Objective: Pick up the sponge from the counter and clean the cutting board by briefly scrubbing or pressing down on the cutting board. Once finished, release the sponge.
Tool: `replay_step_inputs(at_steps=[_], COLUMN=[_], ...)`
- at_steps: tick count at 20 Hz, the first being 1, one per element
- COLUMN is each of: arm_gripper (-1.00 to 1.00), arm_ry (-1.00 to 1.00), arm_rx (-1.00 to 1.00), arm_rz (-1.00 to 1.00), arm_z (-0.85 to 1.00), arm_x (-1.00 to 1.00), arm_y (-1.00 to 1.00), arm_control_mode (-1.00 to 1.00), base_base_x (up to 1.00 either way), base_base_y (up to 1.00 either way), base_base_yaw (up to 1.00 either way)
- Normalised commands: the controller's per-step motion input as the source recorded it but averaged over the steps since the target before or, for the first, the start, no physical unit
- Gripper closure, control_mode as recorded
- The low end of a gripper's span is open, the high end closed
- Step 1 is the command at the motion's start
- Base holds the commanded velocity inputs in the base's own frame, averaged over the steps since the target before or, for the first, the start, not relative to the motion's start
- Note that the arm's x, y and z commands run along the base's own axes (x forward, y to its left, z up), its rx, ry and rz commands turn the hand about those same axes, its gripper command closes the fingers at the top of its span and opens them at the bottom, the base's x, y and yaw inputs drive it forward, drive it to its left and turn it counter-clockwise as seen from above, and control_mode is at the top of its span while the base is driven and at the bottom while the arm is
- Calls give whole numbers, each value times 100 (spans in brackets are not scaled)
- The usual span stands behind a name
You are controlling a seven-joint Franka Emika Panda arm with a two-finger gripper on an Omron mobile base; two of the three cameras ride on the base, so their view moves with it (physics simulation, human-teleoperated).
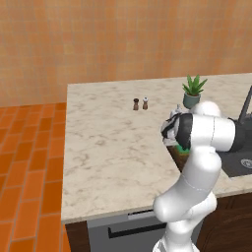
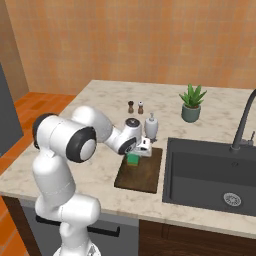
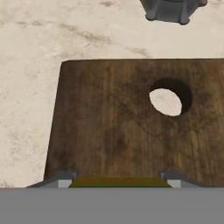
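Arm: the white arm [image 2: 67, 150] is bending at the elbow and reaching forward and low over the desk, its wrist angling down toward the board.
Desk: the beige marble desk [image 1: 113, 147] is carrying a dark wooden cutting board [image 2: 142, 172] just beside the dark sink [image 2: 210, 177]; a black tap [image 2: 242, 125] is standing behind the basin.
Other items: a potted plant [image 2: 192, 103], two small shakers [image 2: 135, 107] and a white soap bottle [image 2: 151, 126] are sitting farther back on the desk.
Room: orange tiled floor [image 1: 24, 162] is running along the left, with an orange-tan wall [image 1: 123, 34] behind.
Claw: the claw [image 2: 134, 157] is gripping the sponge between its closed-in fingers, pointing down at the board.
Sponge: the green and yellow sponge [image 2: 133, 159] is sitting in the claw over the board's far end; in the hand view it [image 3: 119, 182] is showing as a strip between the fingertips at the bottom edge; whether it is pressing on the wood cannot be told.
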Motion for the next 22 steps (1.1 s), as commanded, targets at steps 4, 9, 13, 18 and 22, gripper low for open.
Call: replay_step_inputs(at_steps=[4,9,13,18,22], arm_gripper=[100,100,100,100,100], arm_ry=[0,-3,-4,0,0], arm_rx=[-1,-2,-2,0,0], arm_rz=[-1,-6,-7,-8,-5], arm_z=[-3,-6,-1,0,0], arm_x=[-26,-98,-93,-33,5], arm_y=[0,0,0,0,0], arm_control_mode=[-100,-100,-100,-100,-100], base_base_x=[0,0,0,0,0], base_base_y=[0,0,0,0,0], base_base_yaw=[0,0,0,0,0])
